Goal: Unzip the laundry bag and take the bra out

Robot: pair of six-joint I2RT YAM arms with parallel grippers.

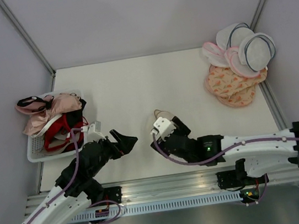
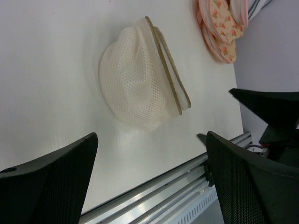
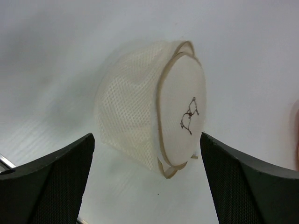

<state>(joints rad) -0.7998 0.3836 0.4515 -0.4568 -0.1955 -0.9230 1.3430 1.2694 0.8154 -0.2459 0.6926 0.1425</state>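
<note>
The laundry bag (image 3: pixel 154 121) is a round cream mesh pouch with tan trim and a small dark bra drawing on its face. It lies on the white table, puffed up and tilted on its edge, and its inside does not show. It also shows in the left wrist view (image 2: pixel 135 79), and in the top view (image 1: pixel 161 112) the right wrist mostly hides it. My right gripper (image 3: pixel 147 191) is open and empty just short of the bag (image 1: pixel 165 127). My left gripper (image 2: pixel 149 186) is open and empty, left of the bag and apart from it (image 1: pixel 125 139). A dusty pink bra with black straps (image 1: pixel 30 105) lies on top of the heap in the basket.
A white basket (image 1: pixel 33 153) at the left edge holds several bras, among them a red one (image 1: pixel 59 124). At the back right lie white domed bags (image 1: pixel 246 45) and pink patterned flat bags (image 1: pixel 234 83). The metal rail (image 1: pixel 165 185) runs along the near edge.
</note>
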